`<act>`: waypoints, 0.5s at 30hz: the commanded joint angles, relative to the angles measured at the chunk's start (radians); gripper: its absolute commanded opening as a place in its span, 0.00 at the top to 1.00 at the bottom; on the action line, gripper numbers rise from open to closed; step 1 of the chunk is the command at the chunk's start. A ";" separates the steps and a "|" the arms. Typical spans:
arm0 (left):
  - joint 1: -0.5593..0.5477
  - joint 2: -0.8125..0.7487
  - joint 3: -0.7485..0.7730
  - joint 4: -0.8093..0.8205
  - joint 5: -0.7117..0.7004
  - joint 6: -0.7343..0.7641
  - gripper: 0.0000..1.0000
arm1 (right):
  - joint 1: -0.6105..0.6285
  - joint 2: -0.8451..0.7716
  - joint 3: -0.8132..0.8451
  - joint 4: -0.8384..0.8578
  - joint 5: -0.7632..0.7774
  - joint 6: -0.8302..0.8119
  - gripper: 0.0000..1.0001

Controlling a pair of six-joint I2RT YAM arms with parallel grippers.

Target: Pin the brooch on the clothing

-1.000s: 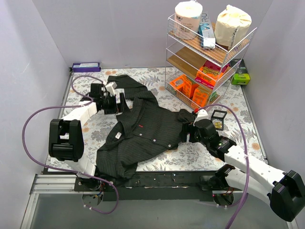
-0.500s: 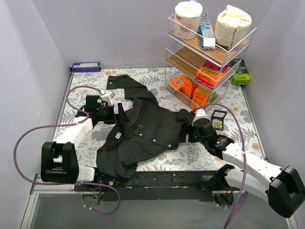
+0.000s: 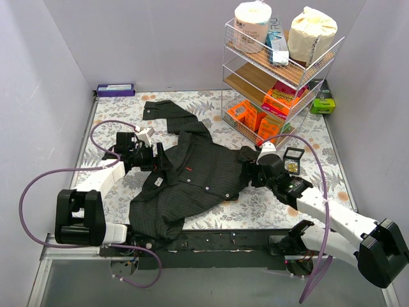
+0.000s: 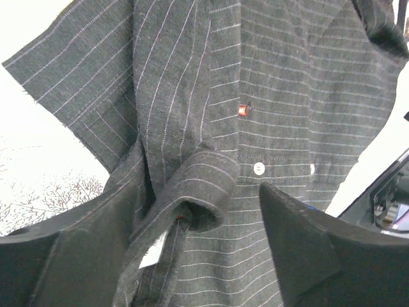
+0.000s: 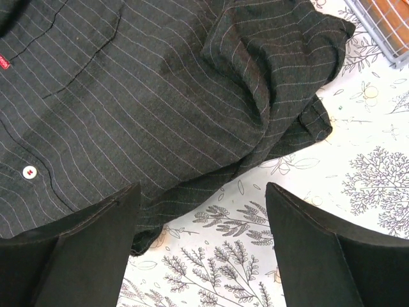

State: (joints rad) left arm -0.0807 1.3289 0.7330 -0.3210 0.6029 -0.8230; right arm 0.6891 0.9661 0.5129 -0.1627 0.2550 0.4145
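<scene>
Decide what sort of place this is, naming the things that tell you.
Probably a robot test cell, not a home: plain grey walls box in a floral-covered table, the left arm and right arm are bolted at its near edge, and a wire rack holds a toilet roll.

Left arm point(image 3: 99, 180), right arm point(image 3: 332, 214): both are wearing white shells over the links and black blocks at the joints. Purple cables point(image 3: 38, 176) are looping off each. Left gripper point(image 4: 199, 187), right gripper point(image 5: 203, 185): both are showing matte black, wedge-shaped fingers point(image 4: 64, 256).
</scene>
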 commanded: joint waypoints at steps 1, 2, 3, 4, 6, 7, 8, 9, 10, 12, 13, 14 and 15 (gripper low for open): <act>-0.002 0.041 0.026 0.003 0.076 0.004 0.41 | 0.000 0.046 0.065 0.015 0.026 -0.016 0.15; -0.002 0.049 0.031 0.002 0.078 0.002 0.49 | 0.000 0.057 0.067 0.022 0.024 -0.019 0.15; -0.002 0.053 0.035 0.000 0.077 0.001 0.56 | -0.002 0.065 0.067 0.031 0.023 -0.017 0.15; -0.002 0.050 0.036 0.002 0.074 0.001 0.61 | 0.000 0.084 0.065 0.052 0.021 -0.019 0.15; -0.002 0.036 0.034 0.008 0.069 -0.001 0.69 | -0.002 0.109 0.064 0.069 0.029 -0.019 0.15; -0.002 0.030 0.032 0.011 0.058 -0.002 0.72 | 0.000 0.138 0.065 0.075 0.030 -0.020 0.15; -0.002 0.027 0.029 0.013 0.054 -0.002 0.81 | 0.000 0.154 0.071 0.078 0.033 -0.017 0.15; -0.002 0.018 0.028 0.016 0.049 -0.004 0.85 | 0.000 0.166 0.073 0.081 0.033 -0.016 0.15; -0.002 0.007 0.026 0.020 0.044 -0.004 0.90 | 0.000 0.192 0.073 0.098 0.035 -0.016 0.15; -0.002 -0.005 0.026 0.028 0.026 -0.007 1.00 | 0.000 0.213 0.069 0.124 0.032 -0.017 0.15; -0.002 -0.019 0.028 0.031 0.021 -0.010 1.00 | 0.000 0.233 0.067 0.153 0.029 -0.019 0.16; -0.002 -0.028 0.029 0.036 0.003 -0.014 1.00 | 0.000 0.244 0.065 0.163 0.020 -0.020 0.17; -0.002 -0.037 0.034 0.046 -0.005 -0.018 1.00 | 0.000 0.256 0.065 0.193 0.012 -0.025 0.22</act>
State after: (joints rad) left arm -0.0807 1.3598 0.7353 -0.3115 0.6304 -0.8364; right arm 0.6891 1.1896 0.5426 -0.0921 0.2661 0.4091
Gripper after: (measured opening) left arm 0.045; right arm 0.834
